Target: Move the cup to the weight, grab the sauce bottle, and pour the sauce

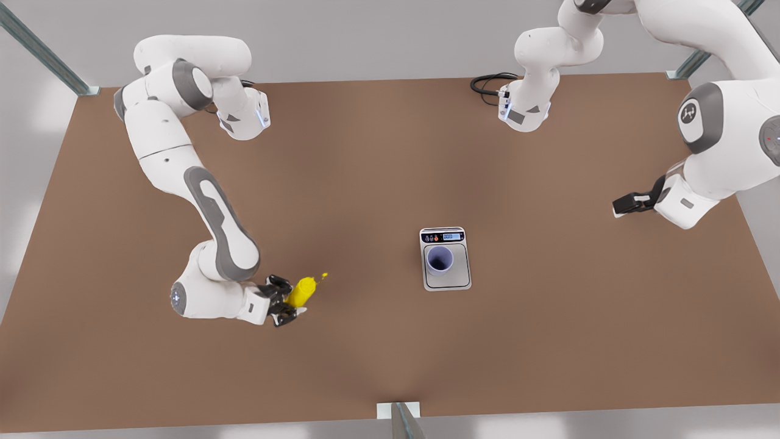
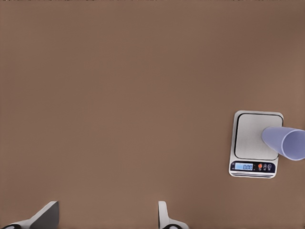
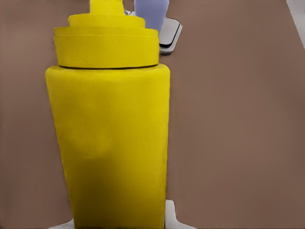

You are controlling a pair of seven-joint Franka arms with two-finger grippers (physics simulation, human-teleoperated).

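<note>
We see the right end effector (image 1: 285,306) pinching the sauce bottle (image 1: 301,291) low over the tabletop (image 1: 390,341), well apart from the cup (image 1: 439,259) on the weight (image 1: 445,258); tilting early could spill sauce short. The left end effector (image 1: 626,203) waits, fingers spread.

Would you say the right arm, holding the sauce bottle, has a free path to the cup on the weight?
Probably yes. The right gripper is shut on the sauce bottle, and bare table lies between it and the cup standing on the weight. The left gripper waits far aside, open.
</note>
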